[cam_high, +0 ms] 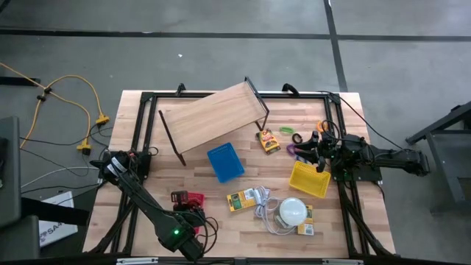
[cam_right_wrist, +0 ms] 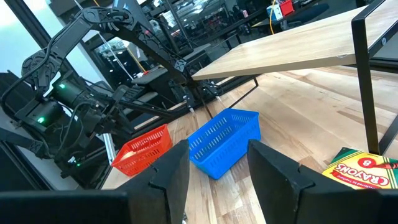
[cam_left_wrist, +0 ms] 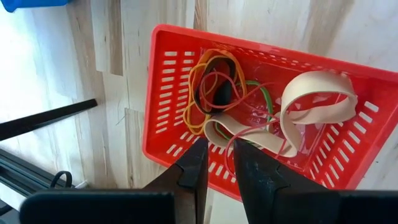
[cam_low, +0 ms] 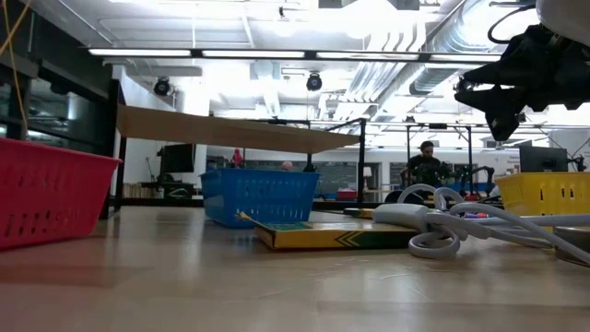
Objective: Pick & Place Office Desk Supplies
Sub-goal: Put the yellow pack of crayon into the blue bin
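Note:
A red basket (cam_left_wrist: 168,93) stands near the table's front left (cam_high: 188,198). In it lie a wide tan rubber band (cam_left_wrist: 317,99), a tangle of thin orange, red and green bands (cam_left_wrist: 211,78) and a dark piece (cam_left_wrist: 221,94). My left gripper (cam_left_wrist: 219,152) points steeply down over the basket's wall, its fingers a narrow gap apart. At the table's right, my right gripper (cam_right_wrist: 214,180) stands open and level, with nothing between its fingers (cam_high: 309,152). Crayon packets (cam_high: 243,200) (cam_high: 268,140) lie flat on the table. My left gripper hangs over the red basket from above. A loop of a thin red band (cam_left_wrist: 231,144) reaches up toward the gap between the fingertips. I cannot tell whether a finger touches it. The rest of the bands lie on the basket's floor.
A blue basket (cam_high: 225,162) and a yellow basket (cam_high: 309,179) stand mid-table. A tilted wooden shelf (cam_high: 213,118) on a black frame fills the far middle. A white dome with its cord (cam_high: 292,212) lies at the front. Small green (cam_high: 285,130) and purple (cam_high: 294,151) pieces lie near my right gripper.

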Controlling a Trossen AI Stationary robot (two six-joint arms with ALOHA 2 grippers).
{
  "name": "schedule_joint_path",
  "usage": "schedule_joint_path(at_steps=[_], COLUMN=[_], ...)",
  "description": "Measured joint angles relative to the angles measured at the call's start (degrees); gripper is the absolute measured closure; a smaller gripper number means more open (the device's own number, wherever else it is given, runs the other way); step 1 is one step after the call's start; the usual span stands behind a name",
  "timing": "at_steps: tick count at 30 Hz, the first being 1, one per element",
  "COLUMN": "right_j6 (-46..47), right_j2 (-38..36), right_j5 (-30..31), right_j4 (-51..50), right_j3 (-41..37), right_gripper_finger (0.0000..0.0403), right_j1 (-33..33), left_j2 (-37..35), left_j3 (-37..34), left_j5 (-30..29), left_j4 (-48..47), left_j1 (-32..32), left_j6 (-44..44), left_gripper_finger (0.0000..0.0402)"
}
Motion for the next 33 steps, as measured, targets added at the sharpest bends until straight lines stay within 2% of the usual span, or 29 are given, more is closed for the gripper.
schedule_joint_path(at_steps=[8,22,33], right_j6=[0.0,0.0,0.0], right_j2=[0.0,0.0,0.0], right_j5=[0.0,0.0,0.0], right_j4=[0.0,0.0,0.0], right_j3=[0.0,0.0,0.0], right_gripper_finger=[0.0253,0.0253,0.0253], right_j1=[0.0,0.0,0.0], left_j2=[-2.8,-14.2,-16.3], left_j3=[0.0,0.0,0.0], left_j5=[-2.8,-12.0,-12.6], left_j4=[1.8,2.7,5.8], left_j1=[0.2,0.9,3.1], left_j6=[2.6,6.7,13.0], left_gripper_finger=[0.0331,0.0331,0.0331])
